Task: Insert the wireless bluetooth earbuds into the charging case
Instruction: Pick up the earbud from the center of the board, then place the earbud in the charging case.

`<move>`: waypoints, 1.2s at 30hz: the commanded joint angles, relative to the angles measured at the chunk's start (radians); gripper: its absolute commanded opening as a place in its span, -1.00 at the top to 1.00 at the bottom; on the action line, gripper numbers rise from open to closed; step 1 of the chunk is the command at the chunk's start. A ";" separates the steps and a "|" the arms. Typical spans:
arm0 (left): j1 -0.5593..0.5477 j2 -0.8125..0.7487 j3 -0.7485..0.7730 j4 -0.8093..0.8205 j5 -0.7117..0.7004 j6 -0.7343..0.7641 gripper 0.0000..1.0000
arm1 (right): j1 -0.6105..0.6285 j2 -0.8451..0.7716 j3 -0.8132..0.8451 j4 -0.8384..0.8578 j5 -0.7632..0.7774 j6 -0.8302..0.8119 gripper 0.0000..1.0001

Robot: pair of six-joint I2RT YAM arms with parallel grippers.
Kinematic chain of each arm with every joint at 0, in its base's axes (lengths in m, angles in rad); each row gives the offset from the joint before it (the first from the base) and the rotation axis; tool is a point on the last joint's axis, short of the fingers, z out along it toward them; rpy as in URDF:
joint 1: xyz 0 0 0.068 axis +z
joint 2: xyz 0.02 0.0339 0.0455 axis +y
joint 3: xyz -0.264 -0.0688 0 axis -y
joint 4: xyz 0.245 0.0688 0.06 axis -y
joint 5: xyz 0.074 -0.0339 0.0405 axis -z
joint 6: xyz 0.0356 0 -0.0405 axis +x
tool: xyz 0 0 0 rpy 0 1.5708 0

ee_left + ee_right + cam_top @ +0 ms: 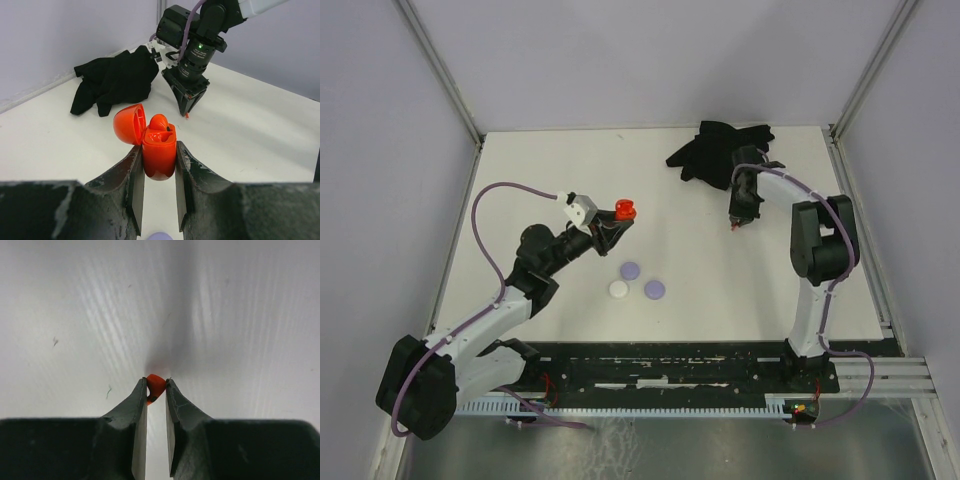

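Note:
My left gripper [159, 146] is shut on a red charging case [159, 150], held above the table left of centre [625, 210]. Its lid [129, 124] is flipped open to the left, and a red rounded earbud [159, 121] sits in the top of the case. Down at the white table surface, my right gripper [156, 382] is shut on a tiny red earbud [155, 385], pinched between the fingertips. From the top view that right gripper [739, 226] points down, to the right of the case. No earbuds other than these two are in view.
A crumpled black cloth [715, 150] lies at the back, just behind the right gripper. Two lavender discs [629, 270] [654, 290] and a white disc [619, 289] lie below the held case. Grey walls enclose the table on three sides.

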 commanded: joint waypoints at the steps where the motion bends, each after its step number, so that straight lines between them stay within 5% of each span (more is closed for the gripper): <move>1: 0.003 0.003 0.008 0.101 0.059 0.020 0.95 | 0.057 -0.158 -0.067 0.052 -0.038 -0.040 0.83; 22: 0.003 0.034 -0.005 0.171 0.151 -0.003 0.95 | 0.437 -0.713 -0.157 0.192 0.060 -0.212 0.83; 36: 0.003 0.046 -0.019 0.260 0.165 -0.083 0.95 | 0.724 -0.813 -0.174 0.443 0.083 -0.401 0.82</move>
